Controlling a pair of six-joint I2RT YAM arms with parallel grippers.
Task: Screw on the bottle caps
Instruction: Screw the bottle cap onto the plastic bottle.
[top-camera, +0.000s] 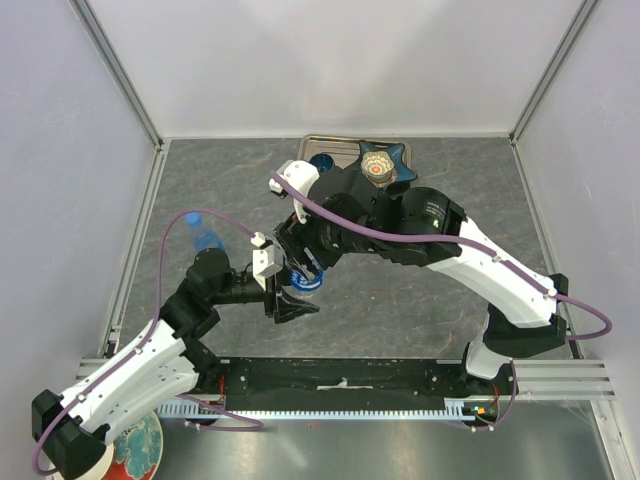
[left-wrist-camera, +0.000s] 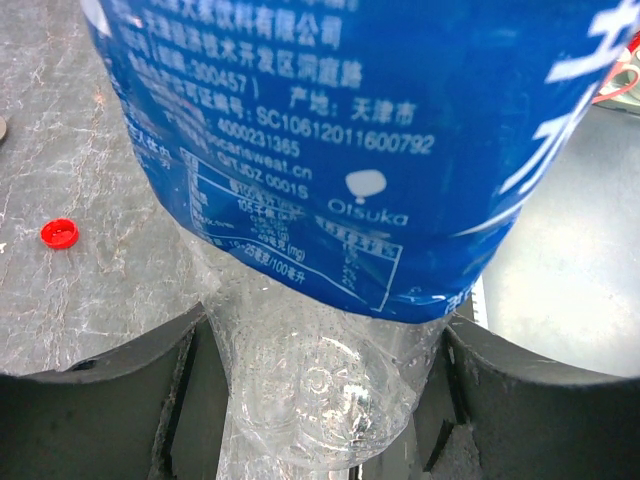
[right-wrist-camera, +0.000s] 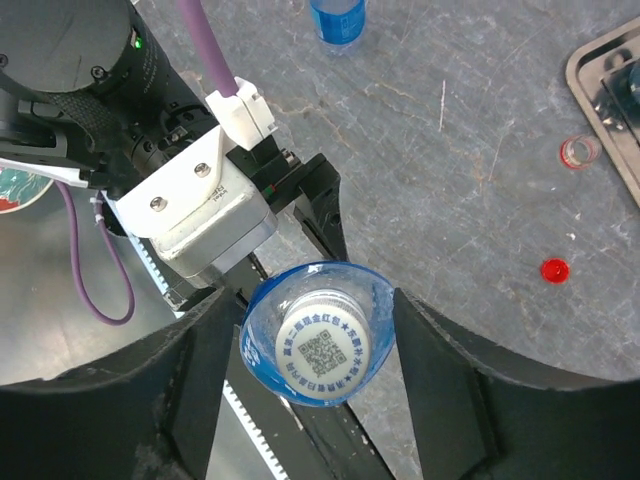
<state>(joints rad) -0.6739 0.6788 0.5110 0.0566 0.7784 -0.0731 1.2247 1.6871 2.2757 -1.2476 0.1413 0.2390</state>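
My left gripper (top-camera: 292, 300) is shut on the lower body of a blue-labelled clear bottle (left-wrist-camera: 330, 150) and holds it upright above the table. A white cap (right-wrist-camera: 322, 347) with a printed code sits on the bottle's neck. My right gripper (right-wrist-camera: 315, 345) is above the bottle, open, with one finger on each side of the cap and a gap on both sides. It shows in the top view (top-camera: 300, 262) directly over the bottle (top-camera: 308, 280). A red cap (right-wrist-camera: 553, 269) lies loose on the table and also shows in the left wrist view (left-wrist-camera: 59, 233). A second bottle (top-camera: 207, 240) stands at the left.
A metal tray (top-camera: 340, 145) at the back holds a dark blue cup (top-camera: 322, 162) and a blue star-shaped item (top-camera: 382, 165). A clear open bottle stands near the tray's edge (right-wrist-camera: 600, 60). A patterned plate (top-camera: 138, 448) sits at the near left.
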